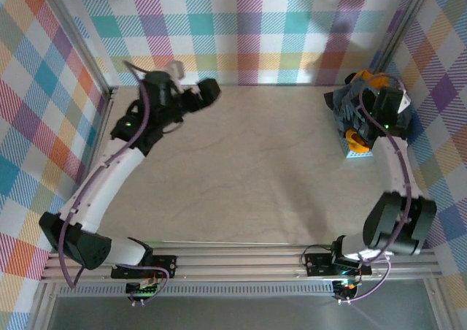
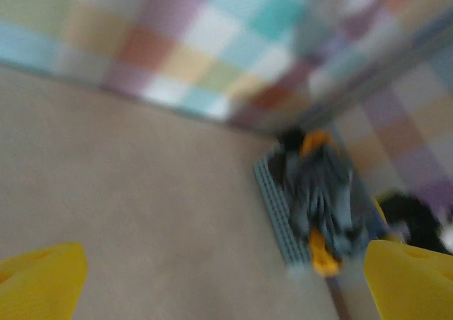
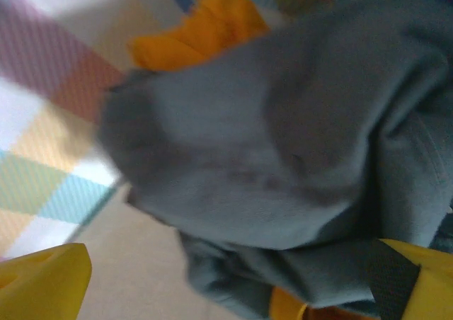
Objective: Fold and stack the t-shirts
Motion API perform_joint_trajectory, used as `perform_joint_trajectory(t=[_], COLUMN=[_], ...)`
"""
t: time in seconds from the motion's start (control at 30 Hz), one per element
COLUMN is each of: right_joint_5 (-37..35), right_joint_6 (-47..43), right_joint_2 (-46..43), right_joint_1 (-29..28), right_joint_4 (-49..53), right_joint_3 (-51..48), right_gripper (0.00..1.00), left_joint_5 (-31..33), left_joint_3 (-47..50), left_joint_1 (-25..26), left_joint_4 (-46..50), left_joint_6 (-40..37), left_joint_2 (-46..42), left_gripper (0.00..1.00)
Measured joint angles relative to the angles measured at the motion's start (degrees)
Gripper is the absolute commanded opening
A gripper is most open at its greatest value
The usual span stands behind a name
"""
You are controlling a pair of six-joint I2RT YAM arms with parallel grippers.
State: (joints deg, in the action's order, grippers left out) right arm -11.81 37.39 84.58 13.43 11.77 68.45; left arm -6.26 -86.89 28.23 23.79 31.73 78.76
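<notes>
Top view: our left hand [image 1: 200,95] sits at 11 o'clock over the tabletop [image 1: 248,169], spread, holding nothing. Right hand [image 1: 368,114] at 2 o'clock, over the t-shirts [image 1: 349,100] heaped in the basket [image 1: 357,152]. Right wrist view adds: fingers spread wide just above the dark grey t-shirt [image 3: 283,143], mustard t-shirt [image 3: 205,23] beyond; whether they touch we cannot tell. Left wrist view is blurred, heap far off at 4 o'clock.

Even soft light; both wrist views blurred

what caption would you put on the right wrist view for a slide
Open right pincer close to a bunched slate-grey t-shirt, a mustard-yellow t-shirt peeking out behind it.
</notes>
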Motion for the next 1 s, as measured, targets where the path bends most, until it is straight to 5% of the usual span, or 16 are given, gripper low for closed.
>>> perform_joint_trajectory(t=[0.13, 0.23, 0.3, 0.4, 0.43, 0.73, 1.0], right_joint_5=[4.26, 7.13, 8.92, 11.91, 12.96, 11.37, 9.51], right_joint_6=[2.36, 2.78, 2.97, 3.06, 3.08, -2.69, -7.72], right_joint_2=[8.35, 15.37, 18.69, 20.63, 20.63, 1.95, -14.36], right_joint_1=[3.39, 4.83, 5.33, 5.51, 5.51, -4.7, -21.64], right_joint_4=[-2.78, -3.21, -3.72, -5.35, -6.45, -12.2, -10.21], right_joint_3=[1.88, 7.06, 9.25, 9.51, 9.05, 0.55, 10.56], right_gripper=[0.96, 0.83, 0.6, 0.1, 0.03, 0.0, 0.0], left_joint_5=[-1.57, -1.88, -1.84, -1.81, -1.84, -0.94, 7.8], left_joint_3=[1.42, 3.3, 4.52, 5.77, 5.88, 8.28, 8.79], left_joint_1=[5.22, 6.82, 7.17, 7.21, 7.26, 7.28, 7.32], left_joint_4=[1.38, 1.16, 1.16, 1.18, 1.22, -0.15, 6.21], left_joint_6=[0.0, 0.17, 0.31, 0.33, 0.44, 0.9, 3.48], left_joint_2=[-0.31, -0.87, -0.98, -0.98, -0.98, -2.69, -5.6], left_gripper=[0.97, 0.92, 0.88, 0.77, 0.75, 0.59, 0.62])
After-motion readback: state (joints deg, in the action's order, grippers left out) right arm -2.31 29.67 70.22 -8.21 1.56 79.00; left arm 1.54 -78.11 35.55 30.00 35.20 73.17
